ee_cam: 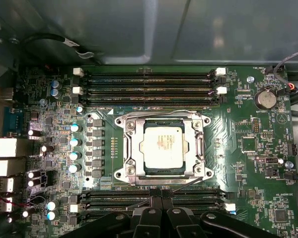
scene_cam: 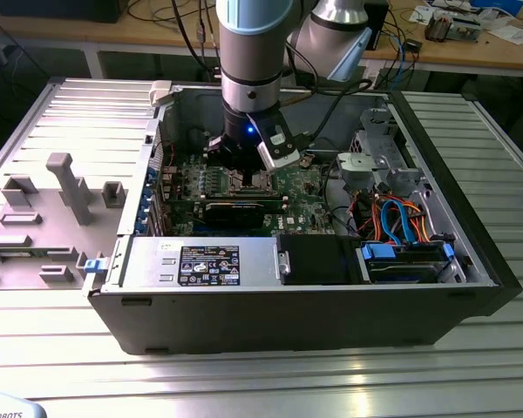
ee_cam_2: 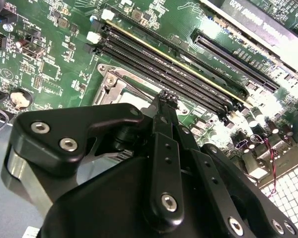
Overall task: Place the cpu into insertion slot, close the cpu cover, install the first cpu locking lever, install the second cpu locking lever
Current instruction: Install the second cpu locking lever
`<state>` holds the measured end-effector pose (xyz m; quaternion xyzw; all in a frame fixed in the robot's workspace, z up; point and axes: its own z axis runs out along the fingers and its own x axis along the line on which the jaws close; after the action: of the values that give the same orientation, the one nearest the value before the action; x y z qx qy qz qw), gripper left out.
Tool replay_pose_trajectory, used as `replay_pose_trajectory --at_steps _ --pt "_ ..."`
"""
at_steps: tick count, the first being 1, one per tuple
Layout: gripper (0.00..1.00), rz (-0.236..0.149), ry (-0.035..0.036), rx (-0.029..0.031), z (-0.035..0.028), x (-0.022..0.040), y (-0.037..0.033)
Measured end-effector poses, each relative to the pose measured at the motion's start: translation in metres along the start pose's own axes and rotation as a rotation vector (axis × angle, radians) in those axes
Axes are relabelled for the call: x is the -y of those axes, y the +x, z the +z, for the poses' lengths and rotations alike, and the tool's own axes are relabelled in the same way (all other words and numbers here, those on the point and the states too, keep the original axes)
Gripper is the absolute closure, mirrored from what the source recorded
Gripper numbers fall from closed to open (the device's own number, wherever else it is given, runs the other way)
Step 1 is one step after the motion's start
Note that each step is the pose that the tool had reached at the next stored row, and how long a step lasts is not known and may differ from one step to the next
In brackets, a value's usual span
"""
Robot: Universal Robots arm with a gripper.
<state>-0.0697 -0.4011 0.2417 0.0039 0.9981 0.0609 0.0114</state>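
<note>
i see the cpu [ee_cam: 162, 147] seated in the slot [ee_cam: 120, 148] with the cover [ee_cam: 197, 148] down around it, and my jaws [ee_cam: 161, 207], pressed together on nothing, sit just beside the socket's edge near 1 thin lever [ee_cam: 186, 184].

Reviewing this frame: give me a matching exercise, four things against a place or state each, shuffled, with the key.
Things:
1. cpu
2. cpu cover
3. gripper
4. coin battery

Places or states:
A. round and silver, on the motherboard beyond the memory slots' end
B. grey face showing through a square window
C. fingers together, tips at the socket's edge
D. silver frame lying flat over the insertion slot

Pairs: 1-B, 2-D, 3-C, 4-A
</note>
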Motion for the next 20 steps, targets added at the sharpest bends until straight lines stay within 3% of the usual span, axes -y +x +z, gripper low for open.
replay_pose_trajectory --at_steps 7,9,12,16,17,18,20 --pt "0.89 0.000 0.0000 -0.0003 0.0000 0.0001 0.0003" --pt "0.89 0.001 -0.0010 -0.0069 0.0000 0.0001 0.0002" --pt "0.89 0.003 -0.0014 -0.0304 0.0016 0.0003 0.0001" --pt "0.89 -0.005 -0.0071 -0.0343 0.0039 0.0026 0.0002" --pt "0.89 -0.007 -0.0096 -0.0347 0.0039 0.0034 0.0002" --pt "0.89 -0.009 -0.0167 -0.0349 0.0038 0.0050 0.0002" --pt "0.89 -0.010 -0.0200 -0.0359 0.0036 0.0065 0.0003"
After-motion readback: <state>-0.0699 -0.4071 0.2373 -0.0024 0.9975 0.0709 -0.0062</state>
